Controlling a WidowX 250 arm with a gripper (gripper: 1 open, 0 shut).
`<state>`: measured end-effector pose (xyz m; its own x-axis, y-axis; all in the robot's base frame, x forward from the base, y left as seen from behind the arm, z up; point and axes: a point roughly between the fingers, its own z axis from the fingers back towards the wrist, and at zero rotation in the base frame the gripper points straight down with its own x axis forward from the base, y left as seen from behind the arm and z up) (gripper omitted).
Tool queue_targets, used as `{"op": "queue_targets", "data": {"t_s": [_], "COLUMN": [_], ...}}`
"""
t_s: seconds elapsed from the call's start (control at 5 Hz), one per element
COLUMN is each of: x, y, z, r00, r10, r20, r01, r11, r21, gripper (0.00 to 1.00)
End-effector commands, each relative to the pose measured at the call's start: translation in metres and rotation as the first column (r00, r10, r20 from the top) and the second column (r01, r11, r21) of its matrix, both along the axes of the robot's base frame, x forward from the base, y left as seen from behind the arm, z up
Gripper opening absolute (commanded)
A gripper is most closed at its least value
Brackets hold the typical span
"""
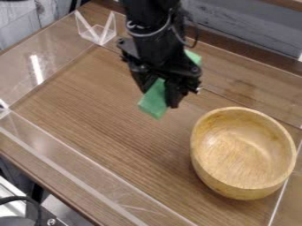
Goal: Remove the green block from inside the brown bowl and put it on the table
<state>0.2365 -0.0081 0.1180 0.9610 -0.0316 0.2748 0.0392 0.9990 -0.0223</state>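
Note:
My gripper (pixel 157 93) hangs over the middle of the table (pixel 94 115), pointing steeply down and shut on the green block (pixel 153 100). The block dangles tilted between the black fingers (pixel 171 91), its lower end just above the wood. To the right and lower, the brown bowl (pixel 243 150) rests on the table with nothing inside it. The gripper is left of the bowl's rim and apart from it.
Low clear acrylic walls (pixel 71 172) border the tabletop on the near and left sides. A clear folded acrylic piece (pixel 94 28) stands at the back left. A grey strip runs along the far edge behind the arm.

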Motion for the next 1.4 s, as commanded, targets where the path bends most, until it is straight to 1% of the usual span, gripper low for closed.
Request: {"op": "queue_targets", "data": {"t_s": [0.0,0.2,0.6,1.0,1.2], "x": [0.010,0.016,0.025,0.039,0.040], "y": [0.008,0.016,0.026,0.028,0.029], "z": [-0.002,-0.012,-0.027,-0.029,-0.030], "r00": [0.999,1.000,1.000,1.000,0.999], "r10": [-0.006,-0.004,0.011,0.021,0.029], "r20": [0.032,0.029,0.010,0.020,0.016], "r01": [0.005,0.003,-0.011,-0.022,-0.029], "r11": [1.000,1.000,0.999,0.999,0.999], "r21": [0.014,0.029,0.046,0.045,0.043], "gripper": [0.00,0.00,0.00,0.00,0.00]}}
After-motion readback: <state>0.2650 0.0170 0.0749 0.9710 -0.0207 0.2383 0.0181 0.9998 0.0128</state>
